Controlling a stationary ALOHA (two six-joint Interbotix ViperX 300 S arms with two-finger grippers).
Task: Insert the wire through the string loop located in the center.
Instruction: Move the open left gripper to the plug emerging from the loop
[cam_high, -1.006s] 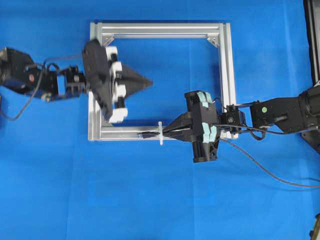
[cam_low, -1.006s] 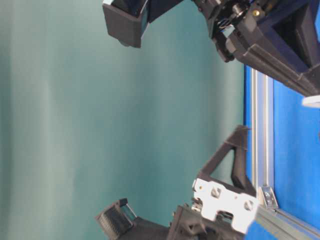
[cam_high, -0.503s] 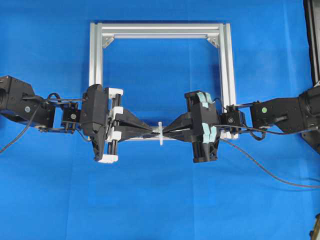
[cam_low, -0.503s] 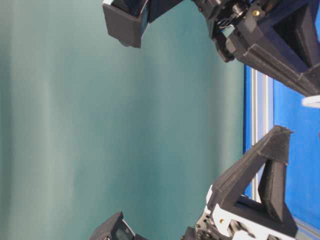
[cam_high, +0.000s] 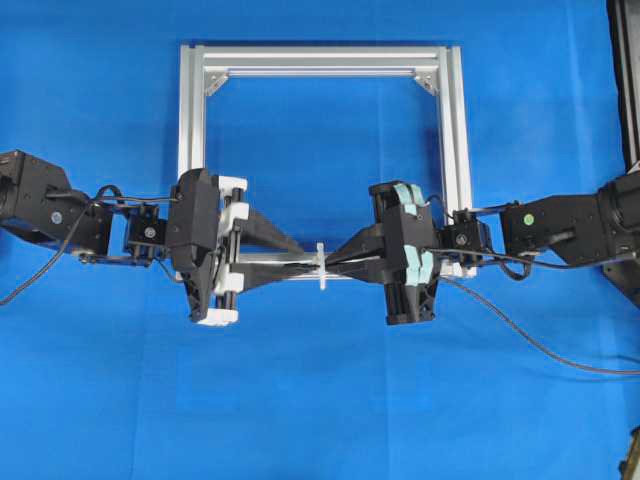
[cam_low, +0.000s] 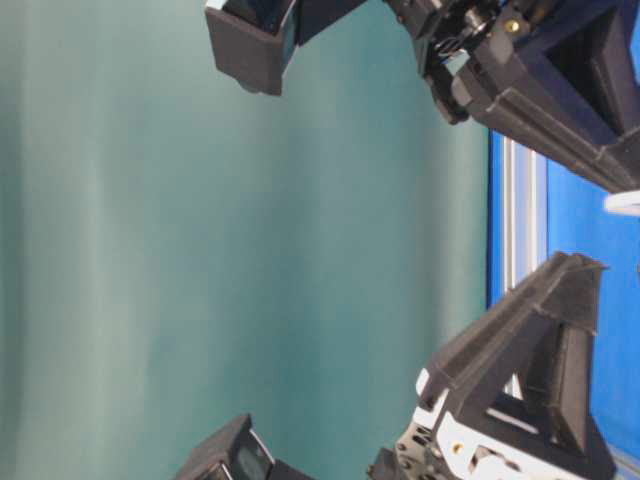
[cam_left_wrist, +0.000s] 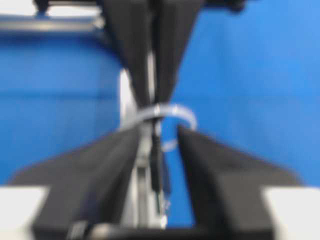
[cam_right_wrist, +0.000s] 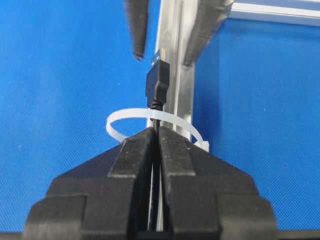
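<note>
Aluminium frame rail at picture centre: plug already poking through the string loop.
Your right gripper clenches the wire; centre the spread left gripper on the plug, then pinch it.

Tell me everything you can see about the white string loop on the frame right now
The string loop is a thin, white, plastic-looking band, curved into an open ring that stands up off the silver frame rail at the middle of its near bar. The wire passes through it: the dark plug with its metallic tip sits just beyond the ring, while the right gripper, shut on the cable, presses up against its near side. The left gripper waits open on the far side, not touching the loop.
</note>
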